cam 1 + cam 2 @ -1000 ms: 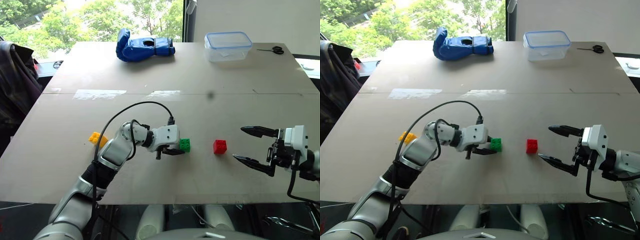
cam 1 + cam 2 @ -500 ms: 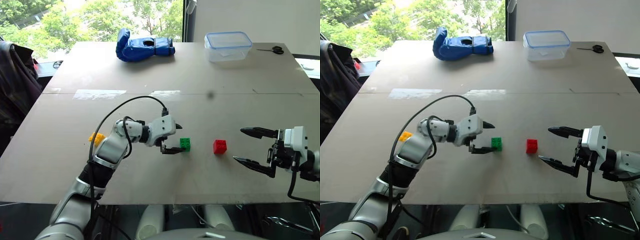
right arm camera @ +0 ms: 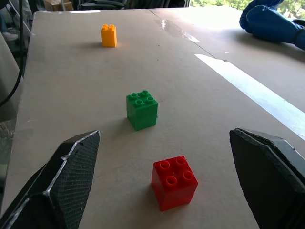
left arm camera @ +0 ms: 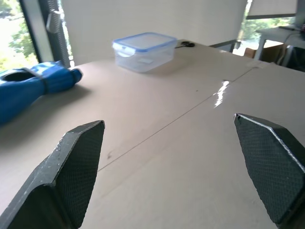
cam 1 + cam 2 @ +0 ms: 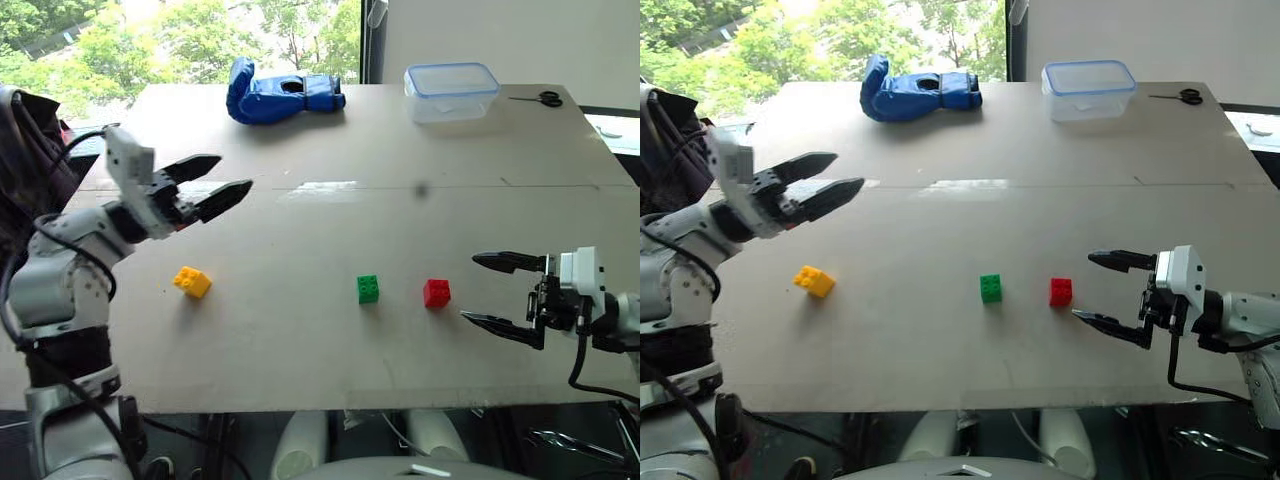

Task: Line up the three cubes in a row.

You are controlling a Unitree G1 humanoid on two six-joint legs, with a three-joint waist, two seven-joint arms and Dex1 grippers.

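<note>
One clear lidded container (image 5: 452, 91) stands shut, contents not discernible.

No lettering, label, brand, number or sign can be read on anything in these views.

Three cubes (image 5: 368, 289), one glove (image 5: 280, 90), one container (image 5: 452, 91).
</note>
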